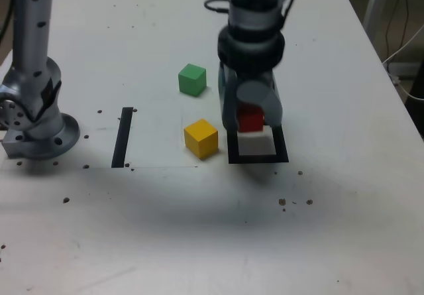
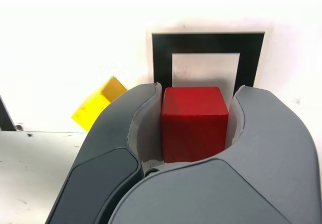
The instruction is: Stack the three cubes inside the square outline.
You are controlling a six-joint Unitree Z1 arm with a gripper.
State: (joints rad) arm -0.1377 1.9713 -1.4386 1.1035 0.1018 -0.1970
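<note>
White table fills the exterior view, its surface marked with small dark specks. The arm's silver base stands at the left edge of that frame, and the dark forearm descends from the upper centre. The gripper hangs right of centre, over the square outline, a black tape frame with a white middle. In the wrist view the jaws stand closed against two opposite faces of the red cube, which is held between them with the outline visible beyond it; whether the cube touches the table cannot be told. A straight black tape strip lies left of centre. The yellow cube rests just left of the outline in the exterior view, apart from it. The green cube sits above the yellow one in the frame.
</note>
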